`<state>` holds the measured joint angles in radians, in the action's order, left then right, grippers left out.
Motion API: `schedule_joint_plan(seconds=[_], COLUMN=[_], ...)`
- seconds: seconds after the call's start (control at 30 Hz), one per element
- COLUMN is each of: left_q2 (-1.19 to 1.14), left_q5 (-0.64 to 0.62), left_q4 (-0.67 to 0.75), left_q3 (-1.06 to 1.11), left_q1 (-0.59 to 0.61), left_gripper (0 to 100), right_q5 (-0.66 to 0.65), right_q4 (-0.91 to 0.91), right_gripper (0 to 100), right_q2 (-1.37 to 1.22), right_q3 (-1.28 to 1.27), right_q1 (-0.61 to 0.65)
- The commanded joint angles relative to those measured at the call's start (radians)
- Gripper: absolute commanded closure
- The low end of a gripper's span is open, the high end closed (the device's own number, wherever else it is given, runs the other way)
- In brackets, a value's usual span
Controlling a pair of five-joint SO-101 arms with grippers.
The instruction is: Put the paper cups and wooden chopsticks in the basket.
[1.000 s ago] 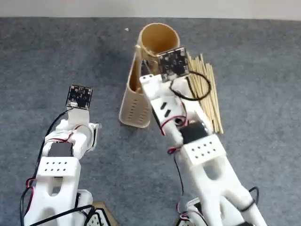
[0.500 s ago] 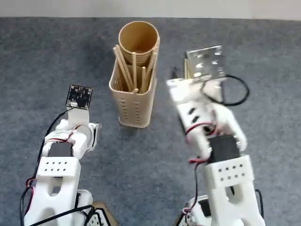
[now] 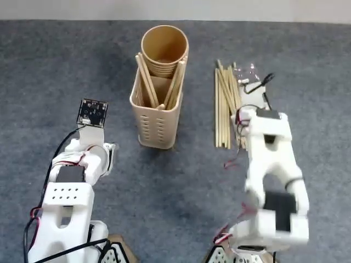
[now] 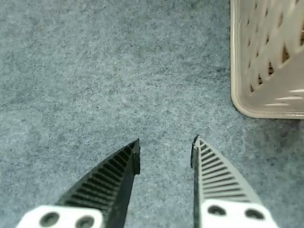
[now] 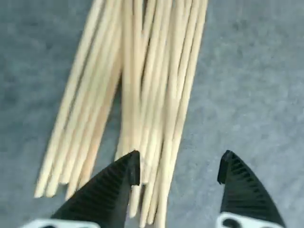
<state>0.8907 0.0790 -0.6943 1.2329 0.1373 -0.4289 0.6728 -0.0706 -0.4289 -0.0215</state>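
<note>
High view is showing the right hand [image 5: 180, 164], partly open and empty, swung back from the basket [image 3: 156, 126] of paper cups [image 3: 164, 49] to the loose wooden chopsticks [image 3: 225, 109], likely readying another pickup; the left hand [image 4: 165, 147] is idling open, empty.

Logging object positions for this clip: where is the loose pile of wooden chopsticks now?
High view: the pale wooden chopsticks lie on the grey carpet to the right of the beige perforated basket, beneath the right arm's open claw.
</note>
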Motion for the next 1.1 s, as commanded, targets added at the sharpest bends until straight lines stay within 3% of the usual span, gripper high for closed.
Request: schedule_joint_plan(seconds=[0.0, 0.17, 0.33, 0.5, 0.6, 0.87, 1.07], left_q2=[0.019, 0.019, 0.019, 0.019, 0.019, 0.019, 0.019], left_q5=[-0.003, -0.003, -0.003, -0.003, -0.003, -0.003, -0.003], left_q4=[0.015, 0.015, 0.015, 0.015, 0.015, 0.015, 0.015], left_q3=[-0.004, -0.004, -0.004, -0.004, -0.004, -0.004, -0.004], left_q1=[-0.013, -0.013, -0.013, -0.013, -0.013, -0.013, -0.013], left_gripper=[80, 80, 80, 80, 80, 80, 80], right_q5=[-0.014, -0.014, -0.014, 0.003, 0.069, 0.094, 0.259], right_q4=[-0.007, -0.01, -0.01, -0.012, -0.012, 0.016, 0.016], right_gripper=[73.5, 75.1, 89.8, 92.9, 99.8, 99.4, 99.4], right_q2=[-0.101, -0.203, -0.252, -0.254, -0.252, -0.24, -0.041], right_q3=[0.15, 0.217, 0.217, 0.217, 0.245, 0.308, 0.329], right_q1=[-0.025, -0.028, -0.028, -0.03, -0.047, -0.047, -0.047])
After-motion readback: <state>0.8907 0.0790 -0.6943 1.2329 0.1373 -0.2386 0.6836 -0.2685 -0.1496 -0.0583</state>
